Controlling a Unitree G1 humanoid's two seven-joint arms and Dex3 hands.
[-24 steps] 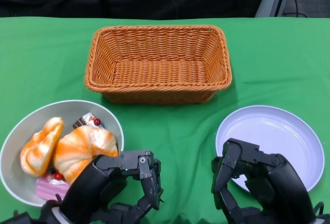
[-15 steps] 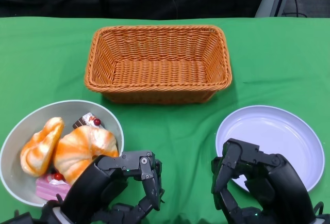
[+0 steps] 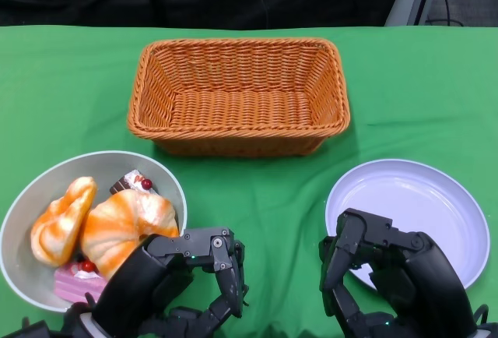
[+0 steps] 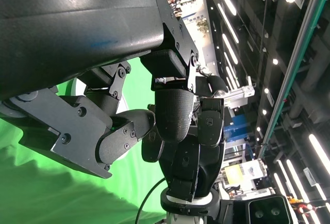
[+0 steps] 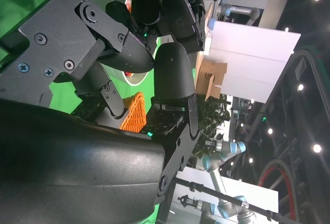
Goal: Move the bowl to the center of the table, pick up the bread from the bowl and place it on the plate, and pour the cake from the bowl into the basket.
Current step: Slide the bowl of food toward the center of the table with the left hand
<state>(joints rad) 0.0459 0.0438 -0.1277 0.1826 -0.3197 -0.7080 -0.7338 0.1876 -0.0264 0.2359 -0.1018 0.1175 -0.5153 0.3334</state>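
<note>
Both hands are being held low at the near edge of the green worktop (image 3: 264,190), fingers curled in and clenched on nothing: the left hand (image 3: 167,279) beside the grey bowl (image 3: 23,205) of bread (image 3: 124,225), the right hand (image 3: 389,276) overlapping the white plate (image 3: 436,198).

Orange woven basket (image 3: 238,96); white plate (image 3: 436,202); green tablecloth (image 3: 70,89).
</note>
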